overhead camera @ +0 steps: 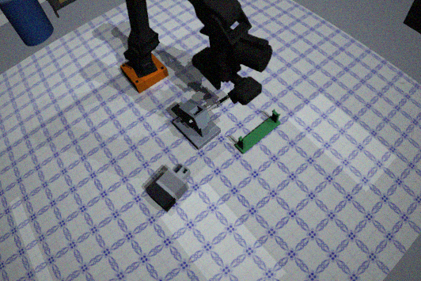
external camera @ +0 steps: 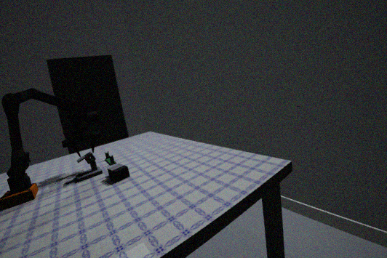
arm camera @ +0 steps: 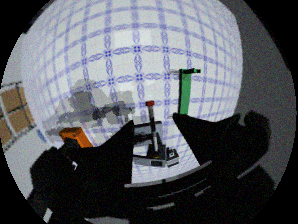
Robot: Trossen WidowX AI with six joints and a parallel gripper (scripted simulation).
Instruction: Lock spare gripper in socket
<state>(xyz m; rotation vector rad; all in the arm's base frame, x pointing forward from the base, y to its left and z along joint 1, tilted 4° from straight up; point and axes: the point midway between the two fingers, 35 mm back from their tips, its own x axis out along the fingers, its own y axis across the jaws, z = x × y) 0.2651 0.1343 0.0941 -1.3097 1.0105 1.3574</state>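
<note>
The grey mount [overhead camera: 210,134] [external camera: 89,175] stands on the table with its socket tilted. The thin lock pin [overhead camera: 216,104] [arm camera: 152,119] sticks out of the socket; its red head shows in the wrist view and is hidden by a finger in the top view. My gripper [arm camera: 153,119] [external camera: 86,152] is open above the pin, whose shaft appears between the fingertips with gaps on both sides; whether the tips are level with it is unclear. The spare gripper [overhead camera: 172,183] [external camera: 118,173], a grey block with a dark face and small spigot, lies apart from the mount.
A green rack [overhead camera: 259,135] [arm camera: 185,92] with an upright post at each end stands beside the mount, near my fingers. The arm's orange base [overhead camera: 152,79] is behind the mount. A blue bin [overhead camera: 28,13] and a shelf with boxes stand beyond the table.
</note>
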